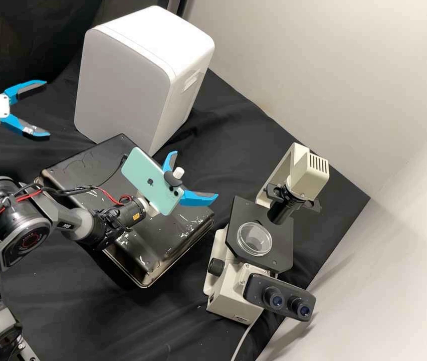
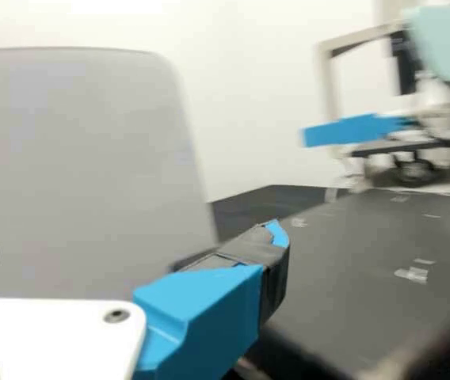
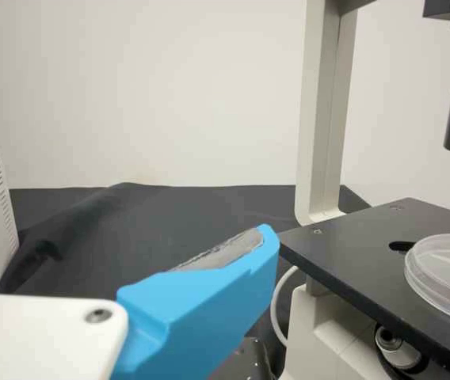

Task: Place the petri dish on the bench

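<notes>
- One clear, round dish (image 1: 254, 238) is lying flat on the black stage (image 1: 281, 235) of the one microscope (image 1: 231, 296). It is sitting under the lens tube, raised above the tabletop (image 1: 233, 125).
- Two tools are showing.
- The right tool (image 1: 196, 174) is hanging over the side of the one tray (image 1: 90, 163) that is nearest the microscope. It is near the stage but apart from the dish. Its two blue fingers (image 1: 198, 197) are standing spread and gripping nothing.
- The left tool (image 1: 43, 109) is hovering well apart from the dish, beside the one white box (image 1: 143, 75). Its two fingers are also standing spread wide and gripping nothing.
- The tray is lying on the tabletop between the box and the microscope, its dark surface showing scratches.
- The microscope is standing near the tabletop's right edge, its two eyepieces (image 1: 286, 302) pointing toward the high view's camera.
</notes>
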Robot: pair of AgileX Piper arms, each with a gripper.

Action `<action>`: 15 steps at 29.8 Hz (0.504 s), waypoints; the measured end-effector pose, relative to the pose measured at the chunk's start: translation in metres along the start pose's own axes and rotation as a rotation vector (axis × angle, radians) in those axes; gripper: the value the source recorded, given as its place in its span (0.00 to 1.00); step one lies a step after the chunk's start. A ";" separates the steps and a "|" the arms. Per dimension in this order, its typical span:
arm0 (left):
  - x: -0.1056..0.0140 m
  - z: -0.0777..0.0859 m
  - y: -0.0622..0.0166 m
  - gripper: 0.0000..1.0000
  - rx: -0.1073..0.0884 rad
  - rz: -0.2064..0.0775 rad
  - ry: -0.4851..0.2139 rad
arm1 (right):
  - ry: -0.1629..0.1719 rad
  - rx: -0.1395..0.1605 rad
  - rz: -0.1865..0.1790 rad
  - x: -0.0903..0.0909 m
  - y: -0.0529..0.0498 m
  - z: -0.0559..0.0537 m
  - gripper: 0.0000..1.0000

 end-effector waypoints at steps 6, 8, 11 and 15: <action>-0.010 0.020 -0.0018 1.00 0.064 0.002 -0.095 | 0.000 0.000 0.000 0.000 0.000 0.000 1.00; -0.009 0.025 -0.0019 1.00 0.091 0.006 -0.122 | 0.000 0.000 0.000 0.000 0.000 0.000 1.00; -0.009 0.033 -0.0021 1.00 0.114 0.010 -0.153 | 0.000 0.000 0.000 0.000 0.000 0.000 1.00; -0.010 0.043 -0.0025 1.00 0.127 0.014 -0.206 | 0.000 0.000 0.000 0.000 0.000 0.000 1.00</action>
